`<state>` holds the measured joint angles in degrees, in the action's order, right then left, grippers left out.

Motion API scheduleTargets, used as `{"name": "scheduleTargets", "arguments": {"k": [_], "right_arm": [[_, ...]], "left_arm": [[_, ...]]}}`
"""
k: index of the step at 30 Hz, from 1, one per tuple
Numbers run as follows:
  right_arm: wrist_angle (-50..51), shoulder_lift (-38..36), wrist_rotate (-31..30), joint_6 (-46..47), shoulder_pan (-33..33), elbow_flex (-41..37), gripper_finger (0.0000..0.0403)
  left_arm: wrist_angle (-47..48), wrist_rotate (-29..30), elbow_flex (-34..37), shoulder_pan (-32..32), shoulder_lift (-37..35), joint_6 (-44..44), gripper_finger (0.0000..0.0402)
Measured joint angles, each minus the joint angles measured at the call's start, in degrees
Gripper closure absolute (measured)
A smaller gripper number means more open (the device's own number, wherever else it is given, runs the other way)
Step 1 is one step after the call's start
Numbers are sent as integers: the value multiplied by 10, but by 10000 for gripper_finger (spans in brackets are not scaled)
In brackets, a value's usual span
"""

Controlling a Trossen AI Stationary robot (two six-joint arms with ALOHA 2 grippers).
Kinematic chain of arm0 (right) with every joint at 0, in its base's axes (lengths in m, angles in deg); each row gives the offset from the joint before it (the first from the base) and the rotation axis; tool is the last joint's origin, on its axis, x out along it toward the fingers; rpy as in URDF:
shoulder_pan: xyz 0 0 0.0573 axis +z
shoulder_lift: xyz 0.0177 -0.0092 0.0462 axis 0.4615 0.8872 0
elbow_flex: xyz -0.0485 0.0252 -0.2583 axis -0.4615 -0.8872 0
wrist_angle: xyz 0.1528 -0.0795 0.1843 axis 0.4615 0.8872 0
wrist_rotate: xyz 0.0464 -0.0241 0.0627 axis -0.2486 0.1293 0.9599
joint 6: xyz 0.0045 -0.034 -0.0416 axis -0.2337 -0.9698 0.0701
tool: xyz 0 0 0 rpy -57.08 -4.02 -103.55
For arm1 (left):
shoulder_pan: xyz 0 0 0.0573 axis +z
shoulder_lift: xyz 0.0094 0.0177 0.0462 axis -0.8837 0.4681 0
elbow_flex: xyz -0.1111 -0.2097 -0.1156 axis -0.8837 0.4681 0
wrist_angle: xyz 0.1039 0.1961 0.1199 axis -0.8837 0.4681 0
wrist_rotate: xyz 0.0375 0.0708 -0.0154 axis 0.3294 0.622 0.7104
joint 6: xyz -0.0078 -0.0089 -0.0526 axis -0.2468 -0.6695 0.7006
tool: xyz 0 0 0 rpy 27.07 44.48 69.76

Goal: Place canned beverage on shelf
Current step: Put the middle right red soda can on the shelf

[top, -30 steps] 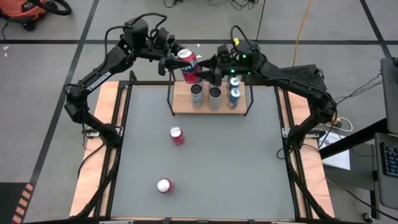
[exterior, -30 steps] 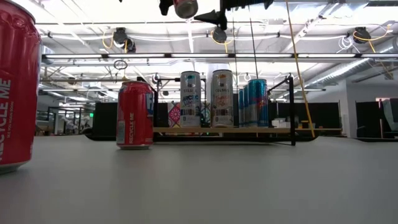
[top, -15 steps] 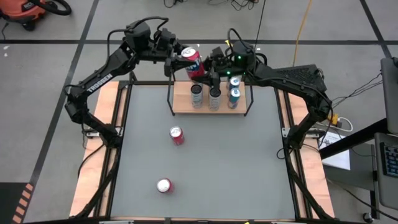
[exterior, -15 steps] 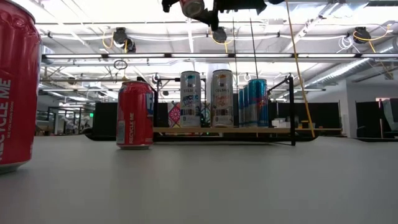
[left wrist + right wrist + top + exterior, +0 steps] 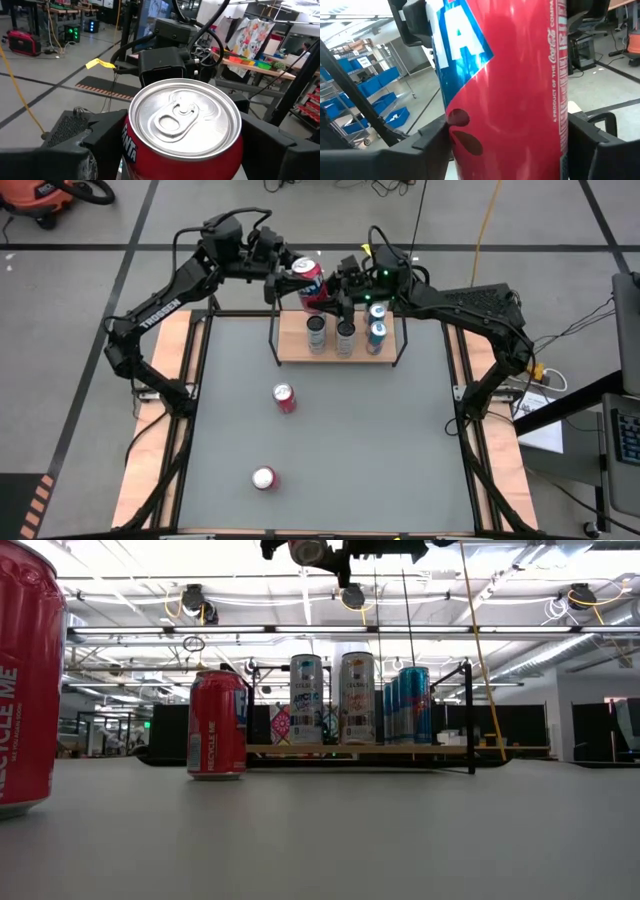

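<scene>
Cans: one aloft (image 5: 309, 283) (both claws pinching), several shelved, two on table.

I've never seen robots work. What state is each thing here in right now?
held red can: in the air, tilted
left gripper: shut on the held red can
right gripper: at the same can, grip unclear
shelf: partly filled
shelf cans: upright
two red table cans: upright, untouched
</scene>
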<state>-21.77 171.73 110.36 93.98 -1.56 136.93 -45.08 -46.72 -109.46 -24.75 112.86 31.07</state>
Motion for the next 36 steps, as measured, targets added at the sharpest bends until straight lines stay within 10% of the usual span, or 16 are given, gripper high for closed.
{"name": "scheduleTargets", "arguments": {"k": [36], "right_arm": [[121, -2, 52, 0, 5, -1, 151]], "left_arm": [[181, -72, 0, -2, -9, 23, 44]]}}
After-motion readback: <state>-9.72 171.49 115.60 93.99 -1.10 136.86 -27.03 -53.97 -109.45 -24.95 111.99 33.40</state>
